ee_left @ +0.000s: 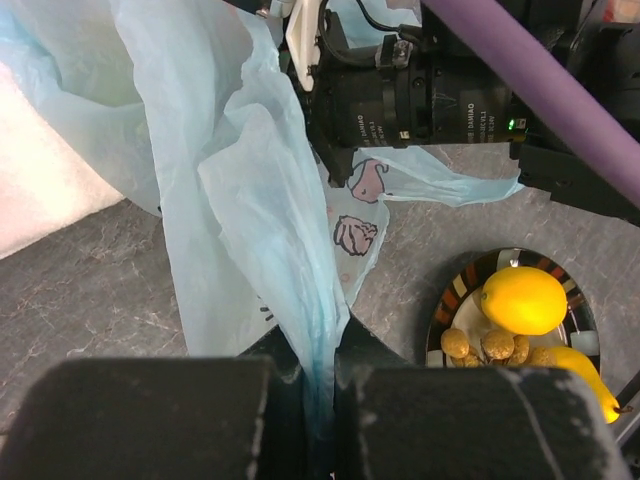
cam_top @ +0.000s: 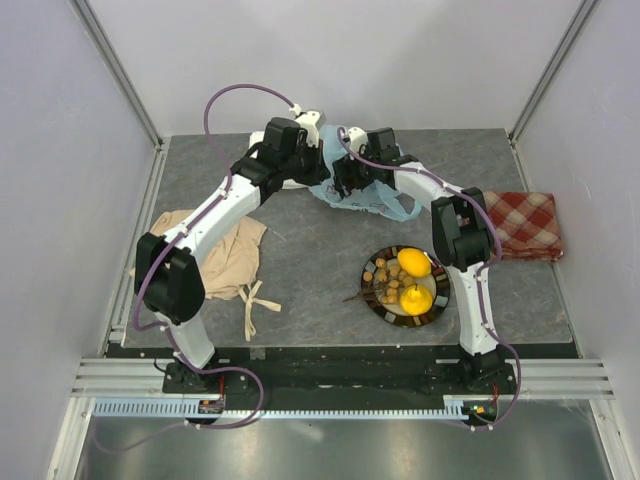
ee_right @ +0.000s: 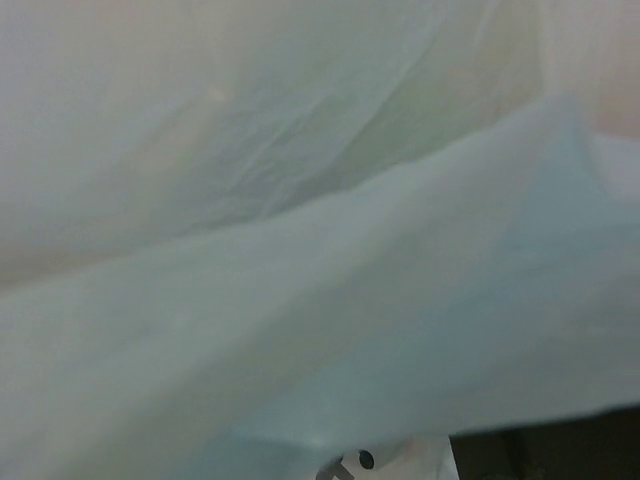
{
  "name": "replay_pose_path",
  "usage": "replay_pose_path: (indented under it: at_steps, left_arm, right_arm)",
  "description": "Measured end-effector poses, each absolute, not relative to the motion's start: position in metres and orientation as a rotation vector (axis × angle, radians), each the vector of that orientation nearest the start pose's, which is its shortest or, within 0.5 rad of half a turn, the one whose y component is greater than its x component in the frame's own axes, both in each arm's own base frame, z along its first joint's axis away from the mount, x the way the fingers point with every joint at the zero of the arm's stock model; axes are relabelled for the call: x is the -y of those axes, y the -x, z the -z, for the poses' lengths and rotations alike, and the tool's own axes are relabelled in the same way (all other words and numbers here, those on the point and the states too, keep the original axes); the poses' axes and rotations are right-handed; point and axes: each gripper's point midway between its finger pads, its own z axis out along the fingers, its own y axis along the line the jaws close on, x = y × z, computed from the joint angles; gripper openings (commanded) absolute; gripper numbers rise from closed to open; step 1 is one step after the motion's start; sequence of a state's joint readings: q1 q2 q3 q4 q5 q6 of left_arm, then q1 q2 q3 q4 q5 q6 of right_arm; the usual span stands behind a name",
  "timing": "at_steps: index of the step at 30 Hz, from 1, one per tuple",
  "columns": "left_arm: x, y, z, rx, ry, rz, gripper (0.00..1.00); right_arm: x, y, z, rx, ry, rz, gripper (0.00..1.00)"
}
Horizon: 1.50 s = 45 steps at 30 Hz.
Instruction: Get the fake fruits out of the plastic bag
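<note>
The light-blue plastic bag (cam_top: 372, 198) lies bunched at the back middle of the table, between both grippers. My left gripper (ee_left: 320, 400) is shut on a gathered fold of the bag (ee_left: 240, 190) and holds it stretched up; in the top view it (cam_top: 318, 165) is at the bag's left side. My right gripper (cam_top: 345, 185) is pushed into the bag; its wrist view shows mostly bag film (ee_right: 320, 260) and one dark finger. Two yellow fruits (cam_top: 413, 262) (cam_top: 416, 298) and a tan berry cluster (cam_top: 383, 280) lie on a striped plate (cam_top: 437, 312). Both yellow fruits show in the left wrist view.
A beige cloth (cam_top: 225, 255) lies at the left, under the left arm. A red checked cloth (cam_top: 525, 225) lies at the right edge. A white cloth (ee_left: 40, 190) lies left of the bag. The right arm's wrist (ee_left: 420, 95) hangs close above the bag.
</note>
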<state>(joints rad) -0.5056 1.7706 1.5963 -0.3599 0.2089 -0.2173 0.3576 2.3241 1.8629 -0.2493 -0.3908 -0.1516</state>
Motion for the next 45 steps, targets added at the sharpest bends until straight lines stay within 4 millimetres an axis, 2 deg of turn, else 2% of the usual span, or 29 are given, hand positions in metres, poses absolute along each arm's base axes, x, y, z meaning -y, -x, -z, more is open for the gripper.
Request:
replay_pose_path:
  at_steps: [1, 6, 10, 13, 16, 19, 24, 26, 29, 31, 34, 36, 39, 41, 43, 45]
  left_arm:
    - [0.288, -0.427, -0.229, -2.117, -0.438, 0.644, 0.02]
    - [0.286, -0.428, -0.229, -2.117, -0.434, 0.633, 0.02]
    - [0.285, -0.430, -0.229, -2.117, -0.427, 0.620, 0.02]
    - [0.285, -0.430, -0.229, -2.117, -0.426, 0.620, 0.02]
    - [0.285, -0.430, -0.228, -2.118, -0.426, 0.618, 0.02]
    - [0.283, -0.432, -0.227, -2.120, -0.419, 0.606, 0.02]
    - [0.281, -0.434, -0.227, -2.119, -0.408, 0.590, 0.02]
    - [0.279, -0.435, -0.227, -2.118, -0.403, 0.587, 0.02]
    - [0.278, -0.436, -0.227, -2.117, -0.400, 0.585, 0.02]
    - [0.278, -0.436, -0.227, -2.118, -0.399, 0.584, 0.02]
    - [0.276, -0.437, -0.226, -2.120, -0.395, 0.581, 0.02]
    - [0.276, -0.437, -0.226, -2.120, -0.395, 0.581, 0.02]
    - [0.276, -0.438, -0.226, -2.120, -0.394, 0.580, 0.02]
    - [0.275, -0.438, -0.226, -2.120, -0.393, 0.581, 0.02]
    - [0.276, -0.438, -0.227, -2.119, -0.393, 0.583, 0.01]
    - [0.276, -0.438, -0.227, -2.119, -0.395, 0.586, 0.02]
  right_arm:
    - [-0.267, -0.541, -0.063, -2.144, 0.773, -0.551, 0.85]
    - [-0.266, -0.542, -0.063, -2.146, 0.771, -0.547, 0.70]
    - [-0.266, -0.541, -0.063, -2.144, 0.767, -0.550, 0.53]
    - [-0.264, -0.535, -0.066, -2.151, 0.756, -0.567, 0.49]
    - [-0.261, -0.529, -0.078, -2.147, 0.734, -0.589, 0.48]
    - [-0.253, -0.520, -0.106, -2.124, 0.700, -0.605, 0.49]
    - [-0.233, -0.507, -0.194, -1.992, 0.653, -0.629, 0.49]
    - [-0.222, -0.494, -0.227, -1.936, 0.649, -0.633, 0.50]
    - [-0.211, -0.467, -0.248, -1.907, 0.655, -0.651, 0.49]
    - [-0.204, -0.448, -0.247, -1.922, 0.662, -0.665, 0.49]
    - [-0.191, -0.423, -0.236, -1.990, 0.674, -0.672, 0.49]
    - [-0.171, -0.407, -0.233, -2.050, 0.675, -0.647, 0.50]
    - [-0.136, -0.378, -0.244, -2.089, 0.711, -0.564, 0.51]
    - [-0.111, -0.346, -0.259, -2.093, 0.760, -0.474, 0.50]
    - [-0.096, -0.309, -0.270, -2.077, 0.823, -0.392, 0.50]
    - [-0.088, -0.282, -0.266, -2.094, 0.873, -0.358, 0.50]
